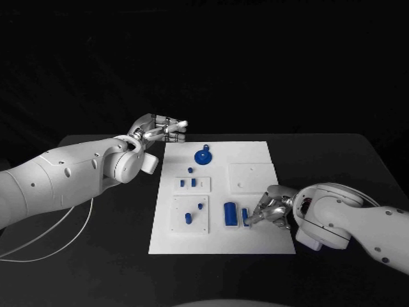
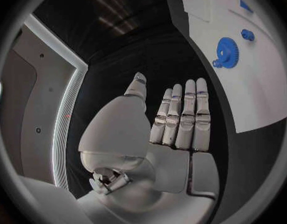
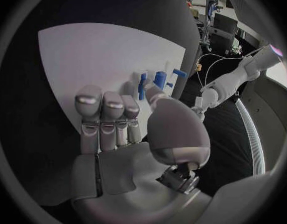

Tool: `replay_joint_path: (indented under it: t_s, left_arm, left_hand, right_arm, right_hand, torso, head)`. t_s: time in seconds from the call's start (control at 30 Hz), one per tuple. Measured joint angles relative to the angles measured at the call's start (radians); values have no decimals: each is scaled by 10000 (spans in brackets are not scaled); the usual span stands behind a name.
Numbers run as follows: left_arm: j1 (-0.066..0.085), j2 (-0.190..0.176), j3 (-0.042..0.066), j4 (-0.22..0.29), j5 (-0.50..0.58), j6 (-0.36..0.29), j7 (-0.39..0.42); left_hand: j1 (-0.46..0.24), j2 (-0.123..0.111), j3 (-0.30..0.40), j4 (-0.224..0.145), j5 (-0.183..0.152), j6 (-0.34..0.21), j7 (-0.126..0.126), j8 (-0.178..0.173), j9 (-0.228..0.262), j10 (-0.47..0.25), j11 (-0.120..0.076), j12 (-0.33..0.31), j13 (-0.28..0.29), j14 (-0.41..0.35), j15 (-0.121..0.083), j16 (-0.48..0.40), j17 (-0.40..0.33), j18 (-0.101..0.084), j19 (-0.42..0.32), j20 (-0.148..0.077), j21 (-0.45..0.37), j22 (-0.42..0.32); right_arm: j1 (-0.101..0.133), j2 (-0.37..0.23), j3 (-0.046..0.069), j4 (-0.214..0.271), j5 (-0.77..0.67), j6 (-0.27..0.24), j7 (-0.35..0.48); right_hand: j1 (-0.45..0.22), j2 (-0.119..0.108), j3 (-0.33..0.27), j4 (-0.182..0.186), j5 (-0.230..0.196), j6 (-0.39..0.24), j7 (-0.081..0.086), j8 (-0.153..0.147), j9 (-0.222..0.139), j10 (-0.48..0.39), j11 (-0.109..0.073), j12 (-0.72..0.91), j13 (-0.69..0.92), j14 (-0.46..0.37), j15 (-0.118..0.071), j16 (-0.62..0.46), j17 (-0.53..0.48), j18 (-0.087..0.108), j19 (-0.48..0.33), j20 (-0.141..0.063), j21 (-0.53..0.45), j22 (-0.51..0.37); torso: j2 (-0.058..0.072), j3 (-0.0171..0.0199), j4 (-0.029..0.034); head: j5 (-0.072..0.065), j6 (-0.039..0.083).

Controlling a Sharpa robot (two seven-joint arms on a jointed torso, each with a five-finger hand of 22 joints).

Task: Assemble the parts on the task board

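While the left hand [image 1: 160, 130] spreads empty fingers, the right hand [image 1: 271, 211] touches a slim blue part [image 1: 245, 216].

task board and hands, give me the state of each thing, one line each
task board: lying flat on the table
blue gear: flat on the board
large blue cylinder: lying on the board
left hand: open, off the board
right hand: fingertips at a small blue part

Quick tally: one white task board [image 1: 260, 153], with three raised white plates [image 1: 252, 177] on top. One blue gear [image 1: 202, 156], one fat blue cylinder [image 1: 231, 213], six small blue pegs [image 1: 188, 218], give or take. Also one white cable [image 1: 48, 246].
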Motion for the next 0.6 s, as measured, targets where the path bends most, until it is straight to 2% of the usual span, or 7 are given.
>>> replay_joint_path:
  t_s: [0.13, 0.3, 0.43, 0.6]
  left_arm:
    - [-1, 1, -1, -1, 0, 2, -1]
    - [-2, 0, -1, -2, 1, 3, -1]
    - [-2, -7, -1, -2, 1, 4, -1]
    - [-3, -8, -1, 7, 4, 4, -1]
  left_hand:
    - [0, 0, -68, -68, 0, 0, 0, 0, 0, 0, 0, 0, 0, 0, 0, 0, 10, 0, 0, 0, 0, 1]
    - [0, 0, -68, -68, 0, 0, 0, 0, 0, 0, 0, 0, 0, -35, 35, 0, 22, 0, 0, 0, 0, -11]
    - [0, 0, -68, -68, 0, 0, 0, 0, 0, 0, 0, 0, 0, -35, 35, 0, 21, 1, 0, 0, 0, -11]
    - [1, 0, -82, -82, 0, 0, 0, 0, 0, 0, 0, 0, 0, -35, 35, 0, 29, 1, 0, 0, 0, -11]
  right_arm:
    - [-31, 45, -6, -51, -36, -3, -4]
    - [-45, 79, 1, -74, -86, -22, -5]
    - [-59, 64, 0, -74, -108, -59, 18]
    - [-72, -42, -6, -65, -72, -154, 142]
  right_hand:
    - [-16, 15, 120, -133, 0, 48, -44, 9, 18, 0, -1, 0, 8, 1, -1, 0, 10, 1, 0, 0, 0, 1]
    - [-76, -45, 572, -96, -1, 59, -43, 10, -38, 0, -1, 0, 18, 1, -1, 0, 22, 1, 0, 0, 0, 1]
    - [-235, -333, 828, 64, 0, 67, -51, 10, -33, 0, -1, 0, 20, 0, 0, -15, 22, 0, 0, 0, 0, 1]
    - [-548, -652, 548, 566, 0, 99, -22, 8, 41, 0, -1, 0, 19, 0, 0, -38, 21, 0, 0, 0, 0, 1]
  torso:
    - [0, -1, -2]
    - [0, 1, -3]
    - [0, 6, -10]
    - [-3, 11, -13]
  head:
    - [4, -3]
    - [21, -14]
    - [29, -7]
    - [11, 76]
